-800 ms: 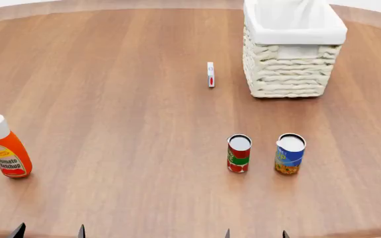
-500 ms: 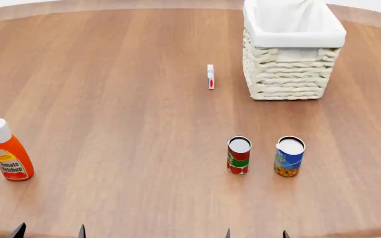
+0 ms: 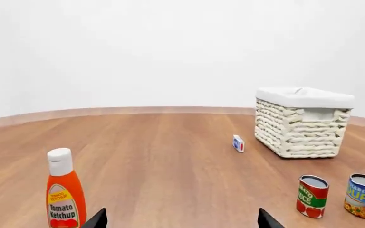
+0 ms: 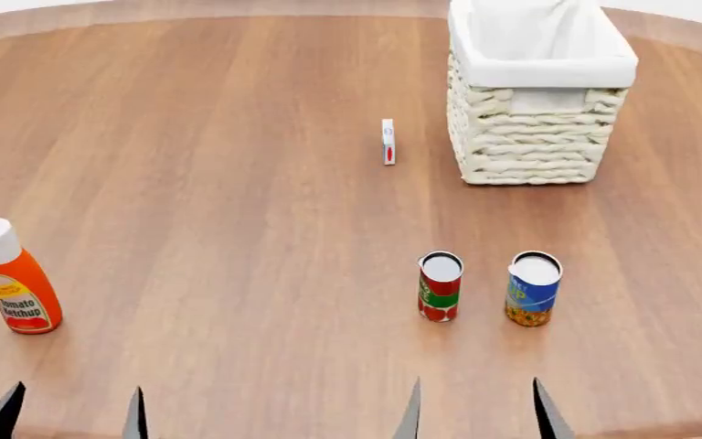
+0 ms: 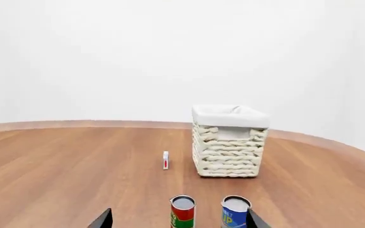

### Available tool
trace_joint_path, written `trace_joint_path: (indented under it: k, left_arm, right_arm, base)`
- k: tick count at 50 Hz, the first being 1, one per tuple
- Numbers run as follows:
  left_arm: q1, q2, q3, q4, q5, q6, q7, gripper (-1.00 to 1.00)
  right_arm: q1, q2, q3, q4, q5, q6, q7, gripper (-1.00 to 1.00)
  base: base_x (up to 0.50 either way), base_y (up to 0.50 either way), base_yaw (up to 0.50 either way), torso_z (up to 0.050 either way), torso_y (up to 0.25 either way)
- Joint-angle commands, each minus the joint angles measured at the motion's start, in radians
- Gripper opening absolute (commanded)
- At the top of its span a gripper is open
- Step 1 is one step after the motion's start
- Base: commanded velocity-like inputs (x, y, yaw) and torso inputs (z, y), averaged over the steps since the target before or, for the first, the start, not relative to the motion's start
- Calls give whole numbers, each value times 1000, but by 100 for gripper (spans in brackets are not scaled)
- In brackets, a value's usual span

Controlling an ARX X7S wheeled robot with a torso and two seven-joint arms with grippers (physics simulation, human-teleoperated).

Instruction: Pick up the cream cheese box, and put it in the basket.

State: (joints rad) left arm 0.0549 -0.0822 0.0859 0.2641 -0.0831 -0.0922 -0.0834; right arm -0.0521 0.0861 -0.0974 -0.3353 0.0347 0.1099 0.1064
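While both grippers sit spread and empty, your right gripper [image 4: 473, 416] could topple the red-green can [image 4: 439, 286] reaching the cream cheese box [image 4: 388, 142].

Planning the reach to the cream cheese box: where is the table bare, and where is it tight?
Bare wood spans between the ketchup bottle and the two cans. Tight spots: the cream cheese box beside the basket, and the gap between cans.

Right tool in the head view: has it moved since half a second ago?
Yes. The right tool has come forward, its fingertips now reaching further up from the bottom edge toward the red-green can.
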Motion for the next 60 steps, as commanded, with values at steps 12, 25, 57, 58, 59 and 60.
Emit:
trace_joint_path:
  k: [12,25,57,58,59,60]
  left_arm:
    - [93,-57,4,533,-65,-176,-61,100]
    - [91,-73,7,560,-91,-185,-73,100]
    - [93,-102,31,556,-95,-163,-100,100]
    - [93,-103,32,556,-96,-164,-101,100]
    - [93,-104,33,554,-94,-163,-102,100]
    - [93,-104,34,553,-95,-162,-102,100]
  right_arm:
    - [-56,50,-64,-481,-42,154,43,100]
    - [-53,70,-88,-518,-72,166,61,100]
    - [-47,96,-112,-551,-84,198,95,100]
    - [-47,93,-107,-549,-73,195,96,100]
    - [-44,96,-114,-542,-81,204,96,100]
    - [-42,95,-116,-541,-89,206,101,100]
  base:
    - [0,0,0,0,0]
    - [0,0,0,0,0]
    - [0,95,0,0,0]
    - [0,0,0,0,0]
    - [0,0,0,0,0]
    - [0,0,0,0,0]
